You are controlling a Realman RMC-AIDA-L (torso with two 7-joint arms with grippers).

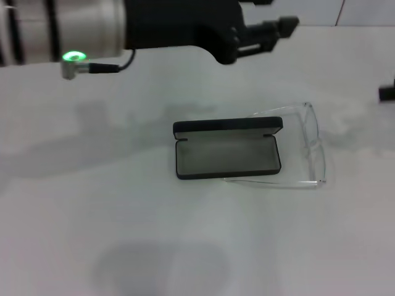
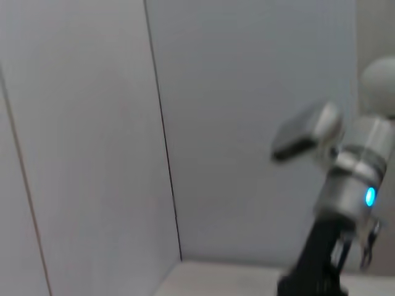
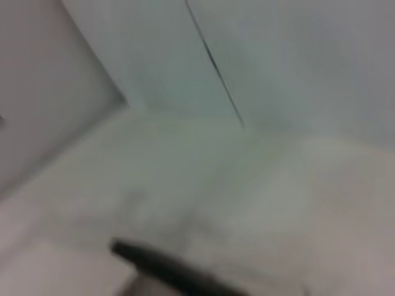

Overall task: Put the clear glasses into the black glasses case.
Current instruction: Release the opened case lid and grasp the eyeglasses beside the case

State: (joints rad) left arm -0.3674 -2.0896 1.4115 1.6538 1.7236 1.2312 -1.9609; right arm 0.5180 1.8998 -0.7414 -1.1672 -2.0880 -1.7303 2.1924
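While the black glasses case lies open with the clear glasses touching its right side, the left gripper is part open and the right gripper's jaw state can't be told.

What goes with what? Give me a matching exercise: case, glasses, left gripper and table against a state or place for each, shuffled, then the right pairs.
Things:
1. case
2. glasses
3. left gripper
4. table

States or places:
A. raised above the far side of the table, holding nothing
B. white, bearing everything else
C. lying open, grey lining showing
D. clear, lying on the table around the case's right end

Pairs: 1-C, 2-D, 3-A, 4-B
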